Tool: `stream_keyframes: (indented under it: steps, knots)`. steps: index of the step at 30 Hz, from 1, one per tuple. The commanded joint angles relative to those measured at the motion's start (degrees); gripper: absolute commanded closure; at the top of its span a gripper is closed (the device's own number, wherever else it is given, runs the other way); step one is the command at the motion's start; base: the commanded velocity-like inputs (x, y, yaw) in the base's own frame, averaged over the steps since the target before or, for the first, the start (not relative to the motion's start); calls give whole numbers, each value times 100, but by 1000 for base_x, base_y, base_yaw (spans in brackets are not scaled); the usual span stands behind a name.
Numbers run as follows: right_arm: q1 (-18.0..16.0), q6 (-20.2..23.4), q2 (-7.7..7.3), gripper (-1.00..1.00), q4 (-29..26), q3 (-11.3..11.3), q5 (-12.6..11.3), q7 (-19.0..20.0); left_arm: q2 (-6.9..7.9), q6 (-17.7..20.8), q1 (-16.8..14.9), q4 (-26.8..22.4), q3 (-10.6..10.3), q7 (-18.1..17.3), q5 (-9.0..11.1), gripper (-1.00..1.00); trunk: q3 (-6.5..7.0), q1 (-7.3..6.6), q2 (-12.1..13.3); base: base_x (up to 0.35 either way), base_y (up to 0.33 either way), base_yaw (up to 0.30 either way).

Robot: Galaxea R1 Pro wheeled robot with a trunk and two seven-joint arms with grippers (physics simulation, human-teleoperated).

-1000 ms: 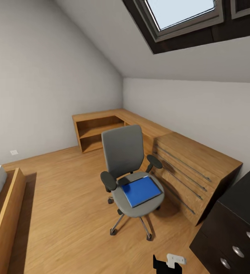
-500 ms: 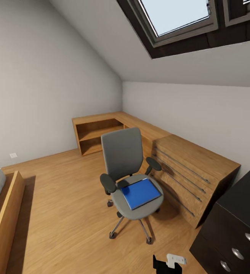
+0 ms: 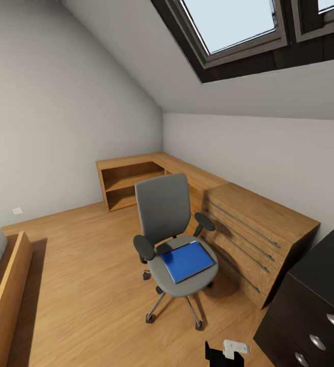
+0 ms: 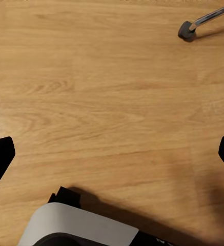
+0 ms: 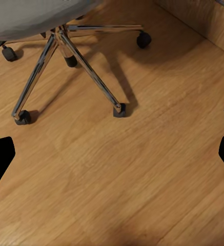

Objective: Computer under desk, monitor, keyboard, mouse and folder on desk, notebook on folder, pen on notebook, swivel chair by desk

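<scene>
The grey swivel chair [image 3: 164, 214] stands mid-floor on its chrome star base [image 5: 65, 56], facing away from the wooden shelving. The bright blue folder [image 3: 187, 261] lies flat on its seat. The desk [image 3: 322, 270] shows at the lower right as a black top over black drawers with round silver knobs. My left gripper [image 4: 112, 154] hangs open over bare floor, a chair caster [image 4: 187, 29] ahead of it. My right gripper [image 5: 112, 154] is open too, nothing between its fingers, looking at the chair's legs and casters. Computer, monitor, keyboard, mouse, notebook and pen are out of view.
Low wooden shelving [image 3: 131, 178] runs along the far wall and joins a slanted wooden drawer unit [image 3: 253, 229] right of the chair. A bed with a wooden frame [image 3: 4, 285] lies at the left. Skylights [image 3: 233, 20] sit in the sloped ceiling. Wooden floor [image 3: 85, 265] spreads left of the chair.
The whole head view has shifted slightly, showing more of the skylights: the camera has moved. Chair and folder stay as they were.
</scene>
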Motion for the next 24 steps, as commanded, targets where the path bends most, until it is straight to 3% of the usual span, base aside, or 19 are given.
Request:
stream_keyframes:
  steps: [1,24]
  knots:
    - [-6,-20,-1,-100,11,-29,62,-40,6,-20,-5,7,-41,-16,63,-100,-3,0,-4,0,0,-7]
    - [-6,-28,-14,-100,-13,-24,76,-40,34,-27,-5,16,-10,-9,96,-100,15,0,-4,0,0,-9]
